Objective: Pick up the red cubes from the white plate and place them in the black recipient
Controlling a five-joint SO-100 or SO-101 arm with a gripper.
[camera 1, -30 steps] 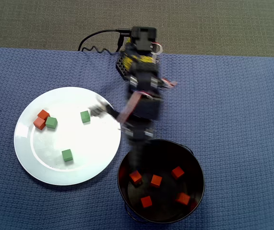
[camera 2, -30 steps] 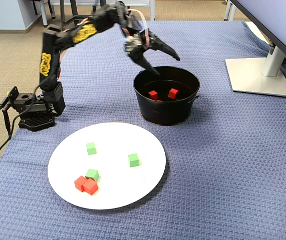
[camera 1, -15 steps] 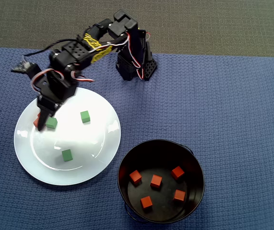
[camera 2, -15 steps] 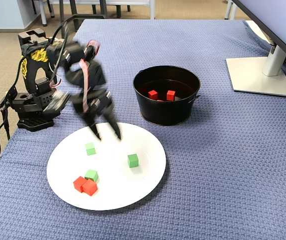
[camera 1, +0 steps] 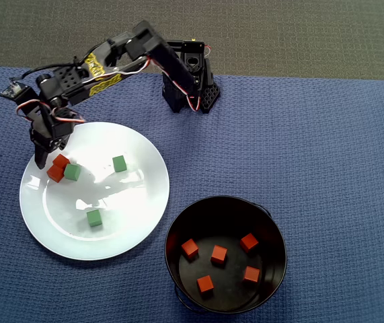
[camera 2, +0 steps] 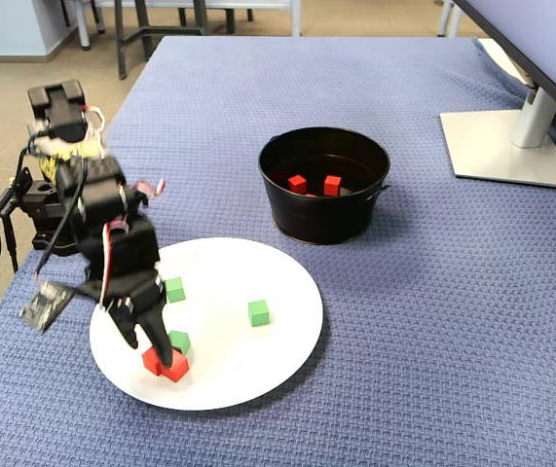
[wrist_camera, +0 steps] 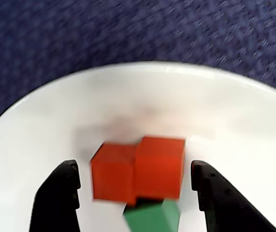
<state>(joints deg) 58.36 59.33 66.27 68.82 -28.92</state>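
Table (camera 1: 326,134) w/ blue woven cloth carries everything. White plate (camera 1: 138,215) sits at left in overhead view; black recipient (camera 1: 276,232) just beside its lower-right edge, not clearly touching. Arm (camera 1: 121,57) reaches from its base at top centre out over plate's upper-left rim. Monitor stand (camera 2: 506,141) at right in fixed view, well apart from the rest.

Fingers (wrist_camera: 135,193) spread wide, nothing gripped; wrist view shows the tips on either side of two red cubes (wrist_camera: 138,166) w/ gaps both sides. In fixed view one tip is down by the pair; contact can't tell.

Those 2 red cubes lie touching each other on plate's left part (camera 1: 58,167), a green cube (camera 1: 72,172) right against them. 2 more green cubes on plate: one (camera 1: 119,163) nr centre-top, one (camera 1: 94,217) lower. 5 red cubes lie apart on recipient's floor (camera 1: 218,255).
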